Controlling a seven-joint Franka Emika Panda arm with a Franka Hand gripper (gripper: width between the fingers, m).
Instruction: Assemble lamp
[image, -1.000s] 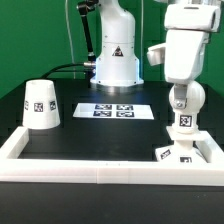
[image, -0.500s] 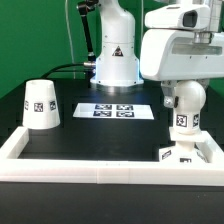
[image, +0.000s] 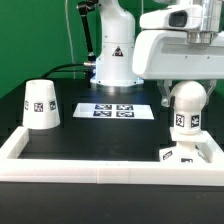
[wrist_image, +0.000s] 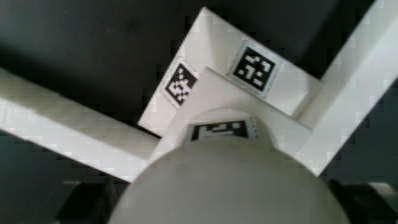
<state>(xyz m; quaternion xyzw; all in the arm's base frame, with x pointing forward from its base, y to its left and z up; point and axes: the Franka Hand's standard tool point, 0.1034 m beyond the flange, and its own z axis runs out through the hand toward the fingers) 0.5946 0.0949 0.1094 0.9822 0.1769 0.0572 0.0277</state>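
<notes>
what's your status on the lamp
gripper above bulb, fingers unclear. bulb upright over base, corner of frame. shade stands apart, not yet on. nothing in the way.

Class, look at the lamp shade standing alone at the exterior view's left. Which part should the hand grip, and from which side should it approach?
Probably its narrower upper part, from straight above, closing on opposite walls. The shade stands upright and alone, wide end down. Its taper could let a grip slip upward, so squeeze firmly.
</notes>
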